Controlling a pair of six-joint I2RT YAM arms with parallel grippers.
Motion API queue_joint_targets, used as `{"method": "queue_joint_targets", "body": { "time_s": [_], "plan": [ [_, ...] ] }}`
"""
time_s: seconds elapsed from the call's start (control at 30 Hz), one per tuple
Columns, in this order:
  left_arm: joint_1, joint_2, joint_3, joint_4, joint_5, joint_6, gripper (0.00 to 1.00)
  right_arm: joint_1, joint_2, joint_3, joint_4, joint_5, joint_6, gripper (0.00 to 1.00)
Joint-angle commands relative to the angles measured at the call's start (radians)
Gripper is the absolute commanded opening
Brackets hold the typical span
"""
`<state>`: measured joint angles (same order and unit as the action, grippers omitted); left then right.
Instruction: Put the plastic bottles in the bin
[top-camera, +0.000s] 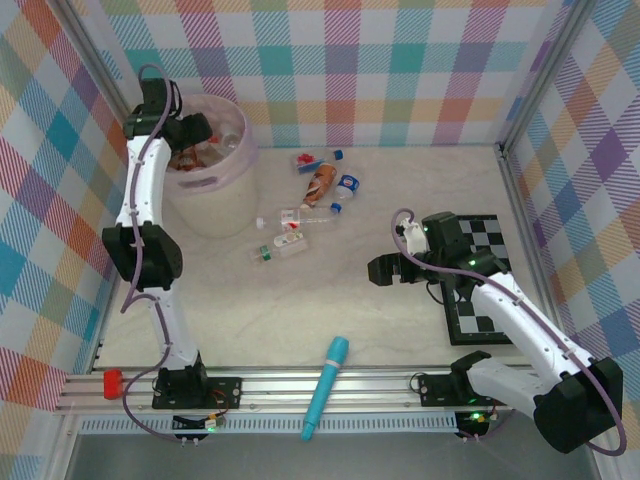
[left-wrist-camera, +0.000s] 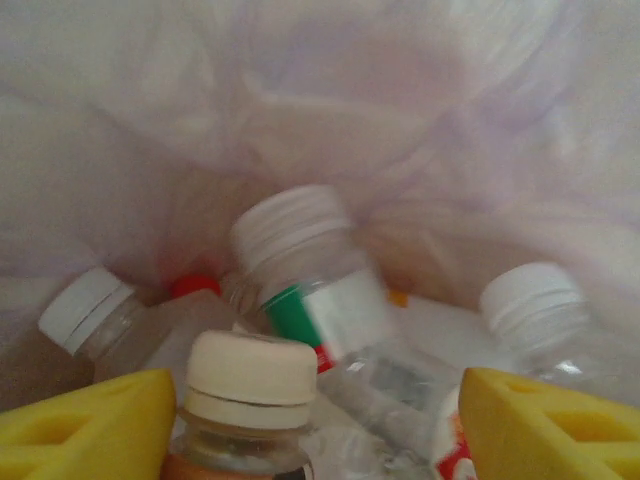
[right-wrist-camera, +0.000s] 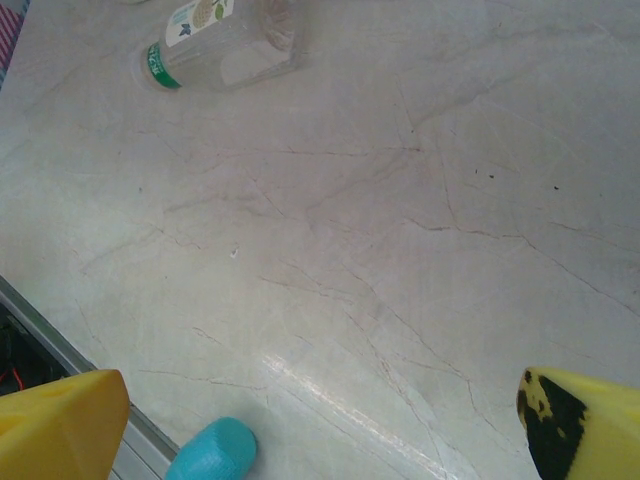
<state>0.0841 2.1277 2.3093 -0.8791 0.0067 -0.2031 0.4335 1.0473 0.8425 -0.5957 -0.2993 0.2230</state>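
The bin (top-camera: 232, 185) stands at the far left and holds several plastic bottles. My left gripper (top-camera: 192, 132) hangs over its opening. In the left wrist view that gripper (left-wrist-camera: 320, 430) is open, its yellow fingers (left-wrist-camera: 90, 425) wide apart. A brown bottle with a cream cap (left-wrist-camera: 250, 385) stands close to the left finger, with a clear green-and-white labelled bottle (left-wrist-camera: 315, 300) behind it. Several more plastic bottles (top-camera: 322, 182) lie on the table right of the bin, one of them a clear bottle (right-wrist-camera: 220, 40). My right gripper (top-camera: 380, 270) is open over bare table with nothing between its fingers (right-wrist-camera: 60, 425).
A long teal cylinder (top-camera: 325, 385) lies across the front rail, its end (right-wrist-camera: 212, 452) near my right gripper. A black-and-white chequered board (top-camera: 485, 285) lies under the right arm. Checked walls close in the table on three sides.
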Motion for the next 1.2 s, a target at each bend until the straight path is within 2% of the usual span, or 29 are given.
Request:
{"method": "queue_joint_targets", "body": {
  "time_s": [0.0,0.33,0.63,0.83,1.03,1.17],
  "plan": [
    [0.007,-0.024,0.006,-0.033,0.011,0.019,0.80,0.004,-0.003,-0.015,0.018,-0.015,-0.002,0.99],
    [0.006,-0.123,0.007,-0.038,-0.014,0.064,0.87,0.003,0.005,-0.011,0.023,-0.017,0.006,1.00],
    [-0.027,-0.337,-0.001,-0.060,-0.037,0.160,0.91,0.004,0.021,-0.004,0.048,-0.010,0.028,0.99],
    [-0.145,-0.503,-0.074,-0.072,-0.111,0.260,0.91,0.003,0.035,0.007,0.067,0.022,0.062,0.99],
    [-0.325,-0.646,-0.232,-0.073,-0.183,0.334,0.91,0.003,0.037,0.011,0.091,0.074,0.116,0.99],
    [-0.436,-0.705,-0.361,-0.068,-0.170,0.368,0.87,-0.006,0.031,0.001,0.103,0.107,0.152,0.99]
  ]
}}
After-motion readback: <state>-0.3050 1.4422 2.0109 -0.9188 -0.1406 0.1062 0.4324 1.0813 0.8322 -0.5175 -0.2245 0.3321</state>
